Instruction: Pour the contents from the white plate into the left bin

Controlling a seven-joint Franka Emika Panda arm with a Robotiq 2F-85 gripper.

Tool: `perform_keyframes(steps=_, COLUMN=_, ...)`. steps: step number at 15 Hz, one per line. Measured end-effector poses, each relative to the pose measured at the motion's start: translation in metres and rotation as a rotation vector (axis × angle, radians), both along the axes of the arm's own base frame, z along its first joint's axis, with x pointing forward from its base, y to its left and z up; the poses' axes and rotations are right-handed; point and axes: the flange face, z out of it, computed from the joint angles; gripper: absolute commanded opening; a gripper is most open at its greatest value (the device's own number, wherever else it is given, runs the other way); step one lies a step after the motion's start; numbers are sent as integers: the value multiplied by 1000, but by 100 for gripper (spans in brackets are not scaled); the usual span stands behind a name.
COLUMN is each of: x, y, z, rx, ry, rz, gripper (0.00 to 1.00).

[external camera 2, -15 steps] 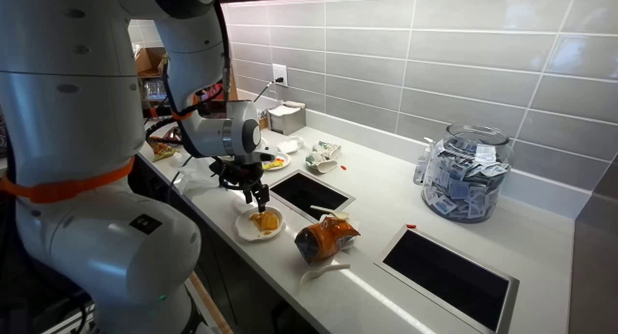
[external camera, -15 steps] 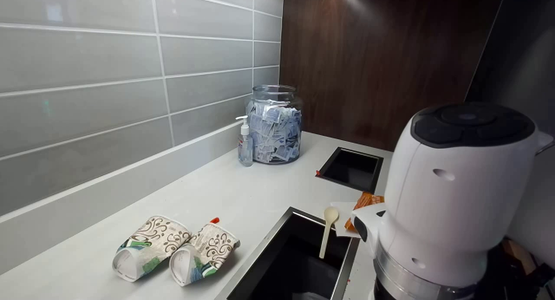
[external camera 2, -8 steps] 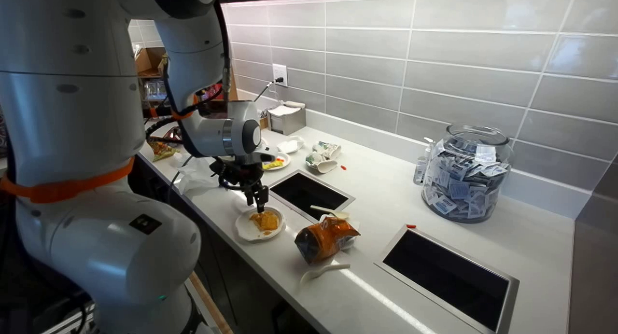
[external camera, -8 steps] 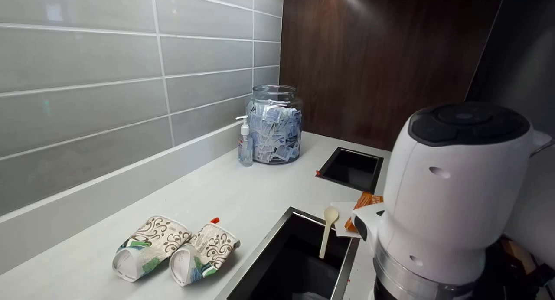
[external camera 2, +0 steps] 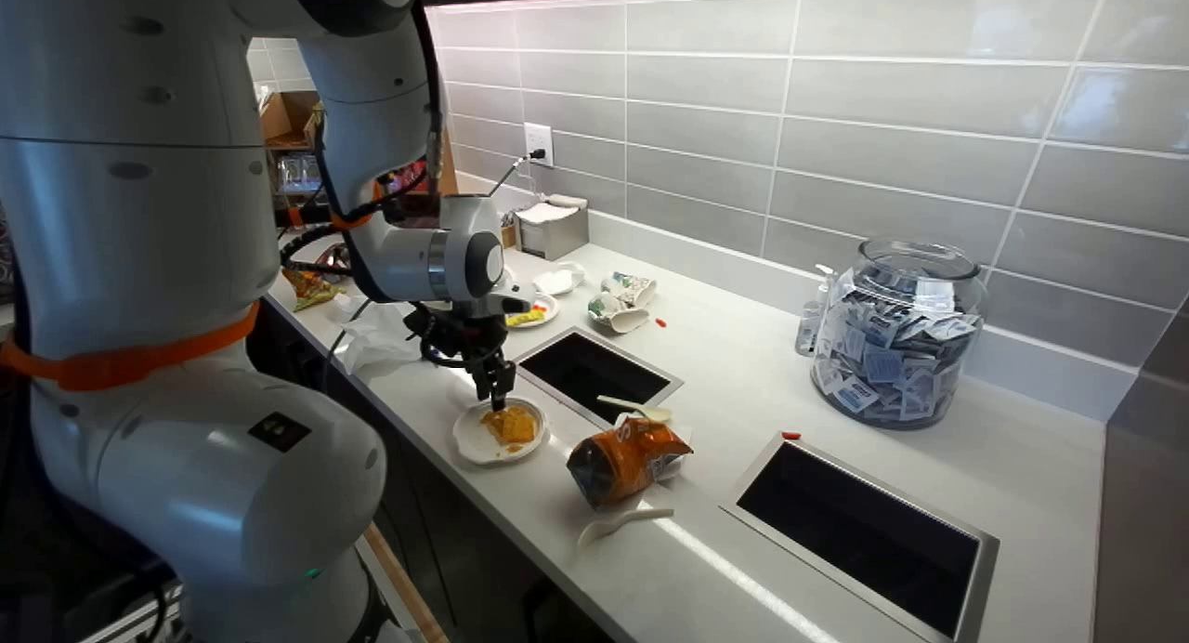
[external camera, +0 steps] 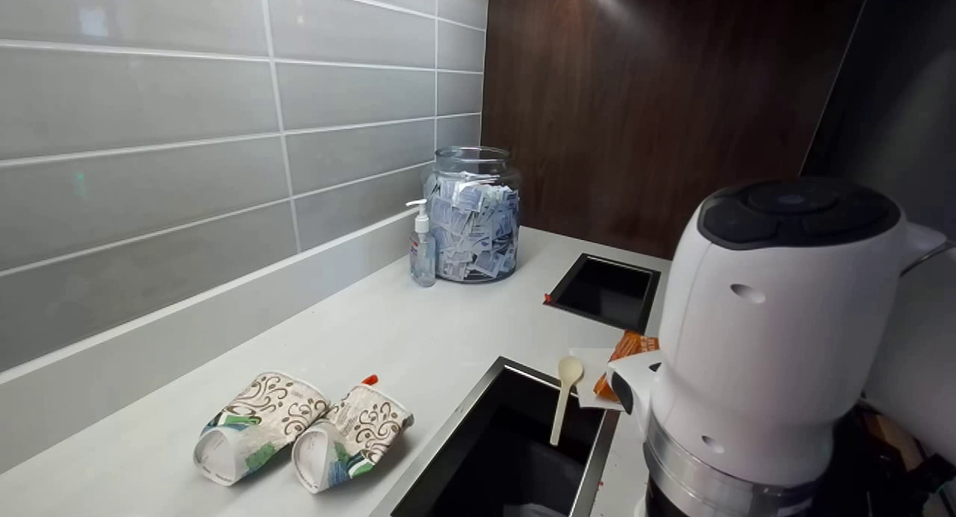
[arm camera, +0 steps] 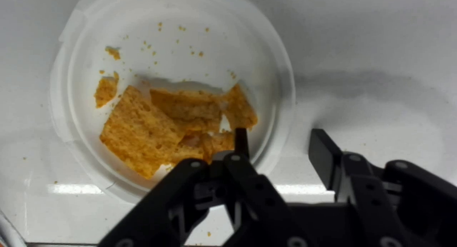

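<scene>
The round white plate (arm camera: 178, 36) lies on the counter, holding orange chips (arm camera: 139, 132) and crumbs. An exterior view also shows the plate (external camera 2: 476, 450) and chips (external camera 2: 516, 426). My gripper (arm camera: 279, 132) is open and empty. It straddles the plate's rim: one finger is over the plate beside the chips, the other outside over the counter. I cannot tell whether either finger touches anything. The exterior view shows the gripper (external camera 2: 499, 400) pointing down at the plate's far edge. Two dark bins are set in the counter: the left one (external camera 2: 590, 372) beside the plate, the right one (external camera 2: 864, 541) farther off.
An orange chip bag (external camera 2: 622, 462) lies between the plate and the right bin. A spoon (external camera: 566, 382) overhangs the near bin (external camera: 500, 435); another spoon (external camera 2: 613, 524) lies by the bag. Two paper cups (external camera: 276, 405) lie on their sides. A glass jar (external camera 2: 896, 346) stands by the wall.
My gripper has hardly moved in an exterior view, still over the plate. The arm's upper part has shifted slightly left. The plate and chips have not moved.
</scene>
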Motion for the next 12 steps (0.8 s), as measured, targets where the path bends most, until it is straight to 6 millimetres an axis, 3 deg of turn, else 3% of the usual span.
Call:
perform_keyframes(steps=7, x=0, y=-3, z=0, rx=2, ry=4, rz=-5, gripper=31)
perform_keyframes(steps=9, x=0, y=-3, z=1, rx=3, ry=3, rz=-6, gripper=23)
perform_keyframes(steps=12, x=0, y=-3, z=2, rx=3, ry=2, rz=-6, gripper=4)
